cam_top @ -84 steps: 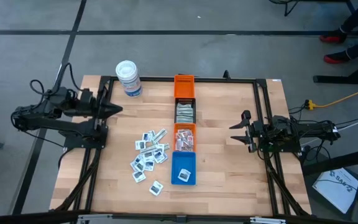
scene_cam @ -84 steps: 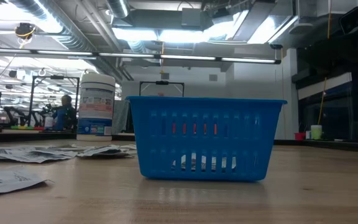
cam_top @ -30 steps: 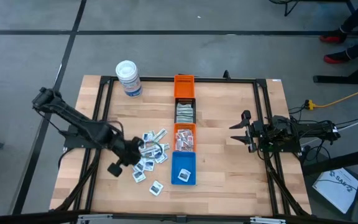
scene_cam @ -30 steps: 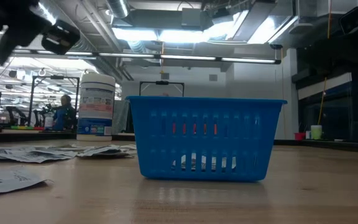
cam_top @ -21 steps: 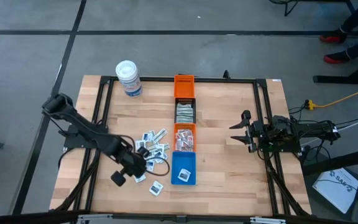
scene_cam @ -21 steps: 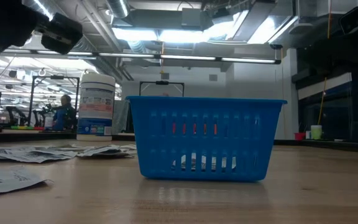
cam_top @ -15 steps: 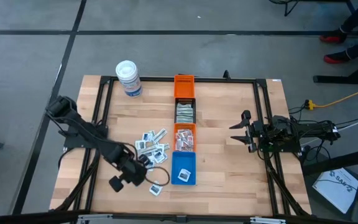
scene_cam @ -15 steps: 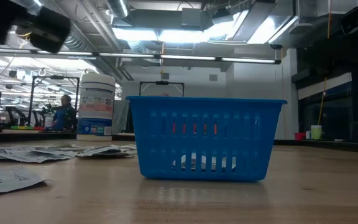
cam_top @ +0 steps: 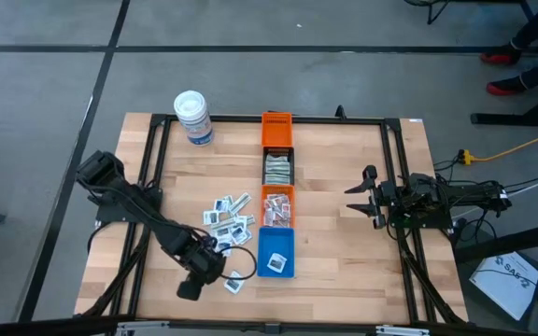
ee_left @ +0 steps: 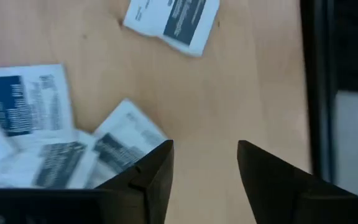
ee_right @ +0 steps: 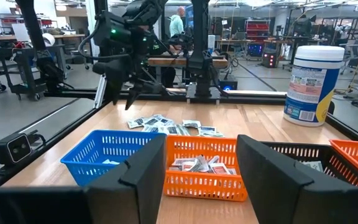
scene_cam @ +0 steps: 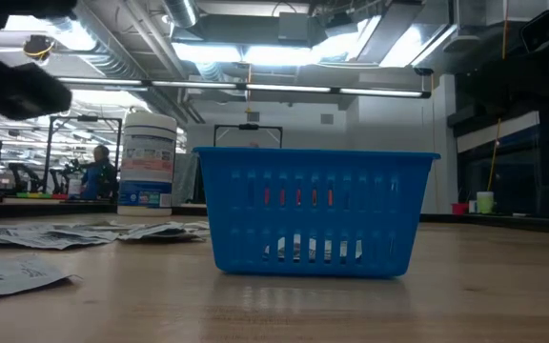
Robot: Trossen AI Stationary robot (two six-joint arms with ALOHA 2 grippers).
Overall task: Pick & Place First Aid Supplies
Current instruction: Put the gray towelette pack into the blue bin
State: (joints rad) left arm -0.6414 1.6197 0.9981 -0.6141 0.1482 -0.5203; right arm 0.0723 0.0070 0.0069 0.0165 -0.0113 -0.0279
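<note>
The first aid supplies [cam_top: 229,217] are small white printed packets, lying flat and loose on the wood left of the row of bins; one packet [cam_top: 234,281] lies apart near the front. My left gripper [cam_top: 220,252] hovers low at the near end of this scatter, open. In the left wrist view its fingers [ee_left: 205,163] stand over bare wood, with packets [ee_left: 114,146] just beside one finger and the lone packet [ee_left: 174,20] ahead. My right gripper [cam_top: 356,200] waits open at the table's right, with nothing between its fingers [ee_right: 201,168].
A row of bins runs down the table's middle: blue [cam_top: 276,252] nearest, then orange [cam_top: 277,207], black [cam_top: 278,170] and orange [cam_top: 276,129], the first three with packets inside. A white tub [cam_top: 193,117] stands far left. Bare wood lies right of the bins.
My left arm has swung from the table's left side toward the table's near edge and slightly right, coming lower over the near end of the scatter. The right arm has kept still.
</note>
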